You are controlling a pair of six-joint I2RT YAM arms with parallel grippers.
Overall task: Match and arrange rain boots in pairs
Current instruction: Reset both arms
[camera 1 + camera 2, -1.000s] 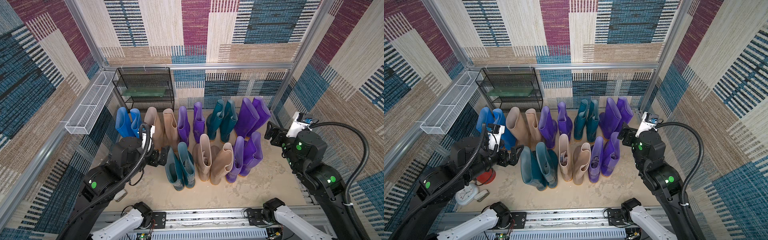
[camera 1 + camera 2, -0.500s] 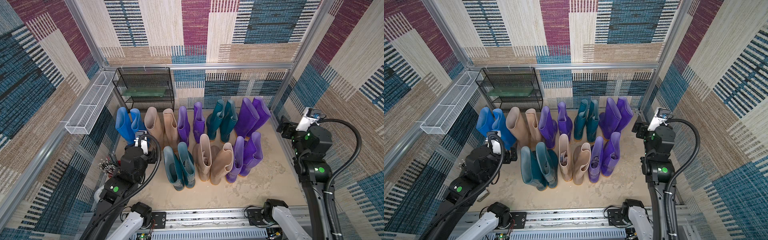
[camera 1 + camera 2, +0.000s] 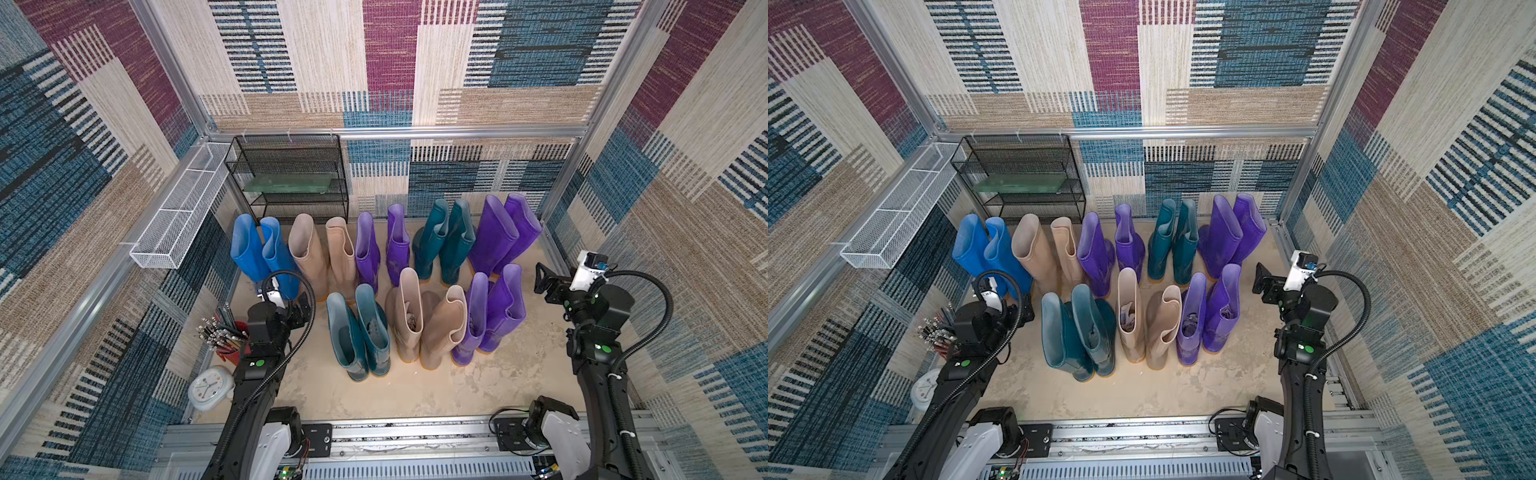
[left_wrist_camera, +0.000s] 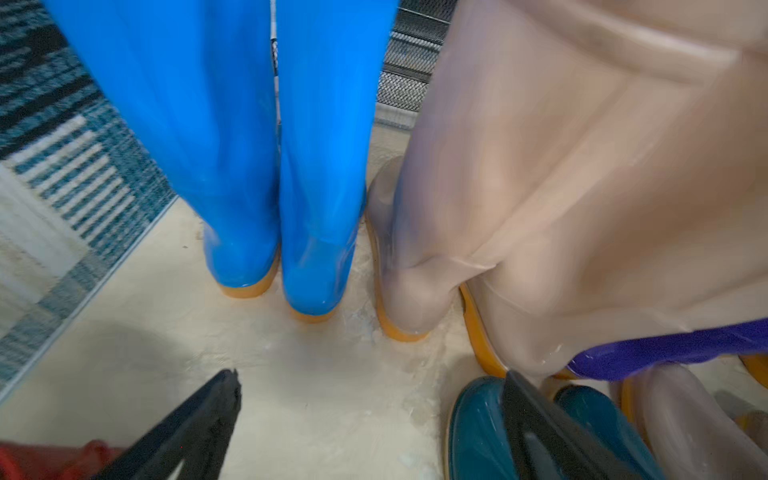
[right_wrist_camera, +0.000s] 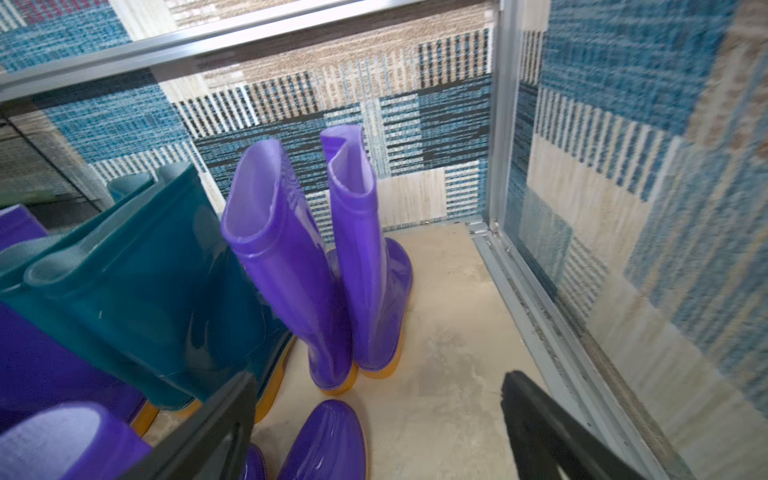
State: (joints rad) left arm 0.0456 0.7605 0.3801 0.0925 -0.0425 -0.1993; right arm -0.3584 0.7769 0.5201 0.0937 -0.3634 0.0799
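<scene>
The rain boots stand upright in two rows. At the back, from the left, are a blue pair [image 3: 257, 249], a beige pair [image 3: 320, 253], a short purple pair [image 3: 380, 245], a teal pair [image 3: 444, 241] and a tall purple pair [image 3: 503, 232]. In front stand a teal pair [image 3: 359, 332], a beige pair [image 3: 428, 324] and a purple pair [image 3: 492, 316]. My left gripper [image 3: 301, 311] hangs open behind the blue boots' [image 4: 249, 166] heels, holding nothing [image 4: 370, 376]. Open and empty too, my right gripper [image 3: 544, 282] faces the tall purple pair [image 5: 324, 270] from beside the right wall [image 5: 378, 377].
A black wire rack [image 3: 286, 178] stands at the back left, with a white wire basket [image 3: 178, 216] on the left wall. A red cup of brushes [image 3: 224, 336] and a white clock [image 3: 208, 388] sit by my left arm. An aluminium rail [image 3: 415, 432] runs along the front.
Both arms have come down and stand more upright, the left swung away from the left wall, the right beside the right wall. The boots have not moved. Both grippers stay open.
</scene>
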